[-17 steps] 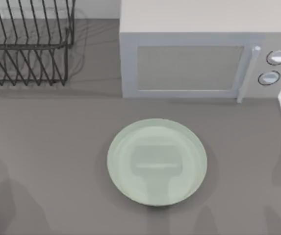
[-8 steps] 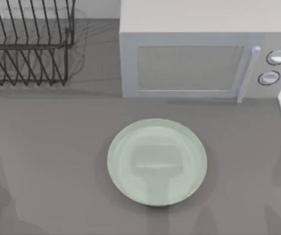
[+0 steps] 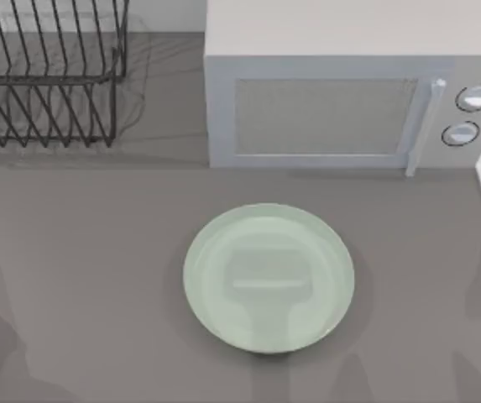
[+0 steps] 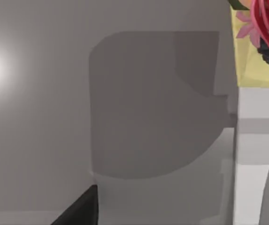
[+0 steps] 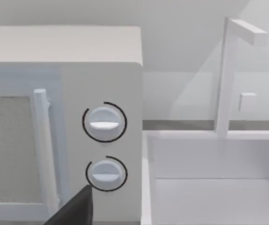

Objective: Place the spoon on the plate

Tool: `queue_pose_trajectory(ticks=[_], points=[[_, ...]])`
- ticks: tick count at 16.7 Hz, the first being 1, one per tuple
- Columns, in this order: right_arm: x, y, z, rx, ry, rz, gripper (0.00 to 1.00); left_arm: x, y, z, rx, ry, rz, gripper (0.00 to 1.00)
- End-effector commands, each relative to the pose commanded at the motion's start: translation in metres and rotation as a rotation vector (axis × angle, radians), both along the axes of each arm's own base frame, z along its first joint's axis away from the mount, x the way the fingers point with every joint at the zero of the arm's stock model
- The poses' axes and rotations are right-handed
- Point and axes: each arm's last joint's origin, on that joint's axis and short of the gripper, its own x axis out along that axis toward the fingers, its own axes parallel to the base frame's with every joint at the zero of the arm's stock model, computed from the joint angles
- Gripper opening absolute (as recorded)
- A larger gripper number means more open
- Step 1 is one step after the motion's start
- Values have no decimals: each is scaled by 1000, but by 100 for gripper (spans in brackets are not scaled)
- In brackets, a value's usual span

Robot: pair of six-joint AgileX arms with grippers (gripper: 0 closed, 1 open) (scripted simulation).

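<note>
Large round pale mint-green glossy plate bare — gripper fingers' state can't be told; a blind reach risks striking the white microwave.

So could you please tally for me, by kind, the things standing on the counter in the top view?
Plate: 1
Microwave: 1
Wire dish rack: 1
Total: 3

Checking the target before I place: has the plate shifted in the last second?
No. The plate sits at the same spot below the microwave.
</note>
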Motion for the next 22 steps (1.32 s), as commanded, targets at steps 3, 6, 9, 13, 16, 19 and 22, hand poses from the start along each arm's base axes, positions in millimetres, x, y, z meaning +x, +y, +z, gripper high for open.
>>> queue_pose_trajectory(ticks=[3,6,9,13,16,19,22], points=[[0,0,0,0,0,0,100,0,0,0,0,0,0,47],[0,0,0,0,0,0,100,0,0,0,0,0,0,25],[0,0,0,0,0,0,100,0,0,0,0,0,0,2],[0,0,0,0,0,0,100,0,0,0,0,0,0,0],[0,0,0,0,0,0,100,0,0,0,0,0,0,0],[0,0,0,0,0,0,100,0,-1,22,-7,-9,22,0],[0,0,0,0,0,0,100,4,2,40,-2,-18,20,0]])
